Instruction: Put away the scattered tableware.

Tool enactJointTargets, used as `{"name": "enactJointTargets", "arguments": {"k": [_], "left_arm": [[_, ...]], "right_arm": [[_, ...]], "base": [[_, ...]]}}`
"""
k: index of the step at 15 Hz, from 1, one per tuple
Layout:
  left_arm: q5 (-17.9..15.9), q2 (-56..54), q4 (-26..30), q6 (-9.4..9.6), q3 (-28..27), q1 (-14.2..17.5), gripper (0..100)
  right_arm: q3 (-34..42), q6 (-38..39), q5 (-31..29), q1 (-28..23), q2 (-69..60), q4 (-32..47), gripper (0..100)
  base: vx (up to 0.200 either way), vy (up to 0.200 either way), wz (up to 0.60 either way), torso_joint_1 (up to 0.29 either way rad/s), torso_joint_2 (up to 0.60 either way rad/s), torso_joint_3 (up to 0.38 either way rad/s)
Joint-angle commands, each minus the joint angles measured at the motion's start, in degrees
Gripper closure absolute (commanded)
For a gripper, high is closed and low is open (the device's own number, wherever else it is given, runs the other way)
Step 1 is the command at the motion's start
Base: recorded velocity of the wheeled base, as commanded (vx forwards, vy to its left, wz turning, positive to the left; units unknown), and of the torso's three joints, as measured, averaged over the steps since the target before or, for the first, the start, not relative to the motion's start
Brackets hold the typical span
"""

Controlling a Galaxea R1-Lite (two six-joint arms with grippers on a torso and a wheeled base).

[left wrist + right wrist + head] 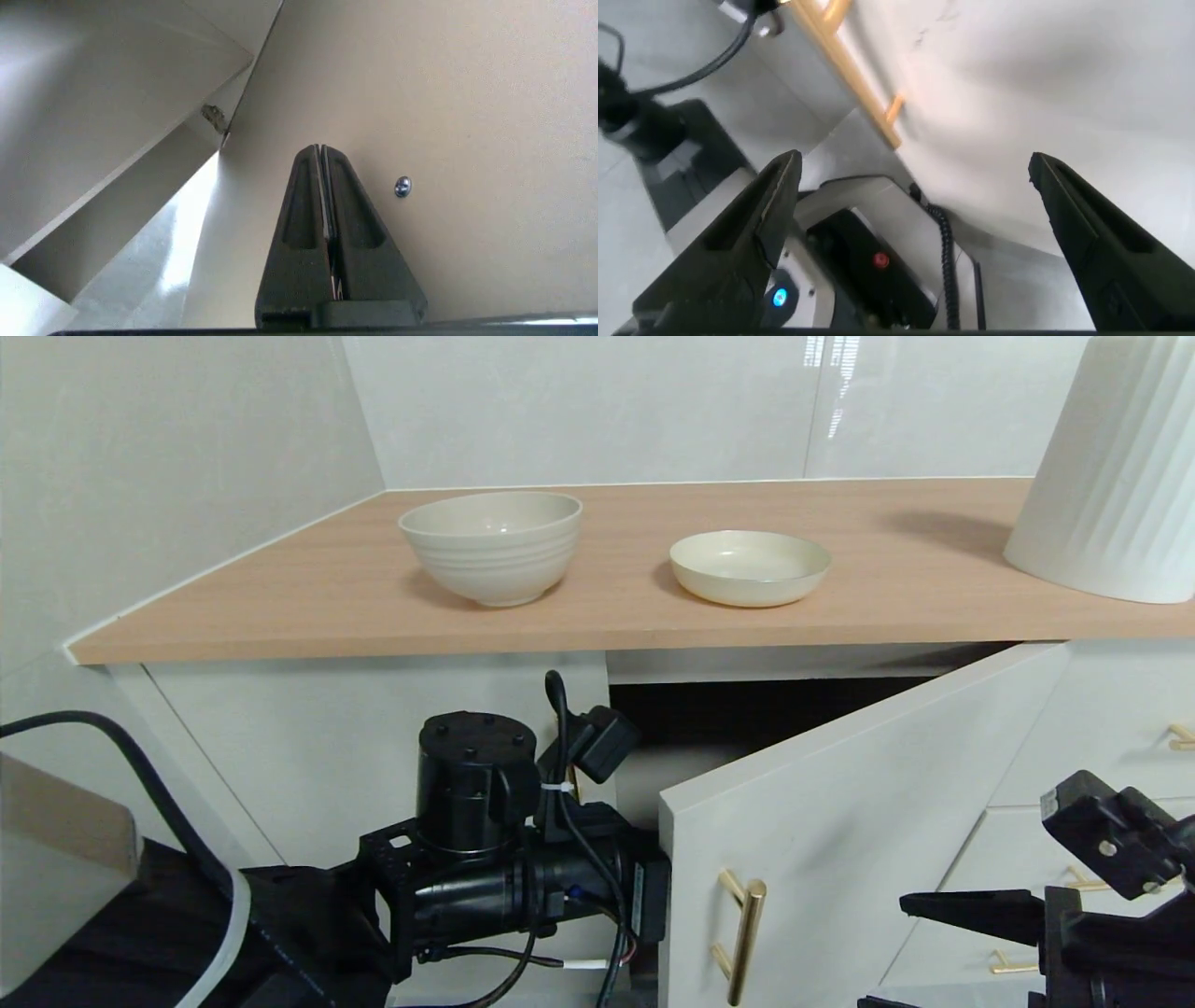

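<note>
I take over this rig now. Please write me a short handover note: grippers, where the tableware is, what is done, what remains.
Left gripper: shut, empty, behind the open cabinet door, close to its inner face.
Right gripper: open, empty, in front of that door near its gold handle.
Deep bowl and shallow dish: upright on the wooden counter, apart.
Done: door partly open.
To do: both pieces to put away, probably in the cabinet.

No readable text or numbers appear anywhere.
</note>
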Motion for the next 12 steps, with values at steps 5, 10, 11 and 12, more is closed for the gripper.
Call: {"name": "enactJointTargets", "arguments": {"k": [5,10,11,12], "left_arm": [[0.1,-1.9,0.5,-3.26,0.4,-2.1,100],[0.1,-0.1,0.5,-3.35,-0.6,-2.9,100],[0.1,0.0,0.5,-3.35,-0.7,-3.1,100],[0.1,0.2,0.5,-3.35,-0.8,-3.5,100]], "right_arm": [[-3.3,0.0,0.5,0.1,-5.5,7.4,0],[-3.3,0.0,0.5,0.1,-6.2,7.5,0],[-3.3,-0.3,0.5,0.1,-6.5,7.5,0],[-3.4,-0.7,0.5,0.1,-6.8,7.5,0]], "base": [[-0.120,0.000,0.00,0.006,0.00,0.000],[-0.040,0.000,0.00,0.006,0.00,-0.001],[0.000,0.000,0.00,0.000,0.00,0.000],[0.000,0.000,0.00,0.000,0.00,0.000]]}}
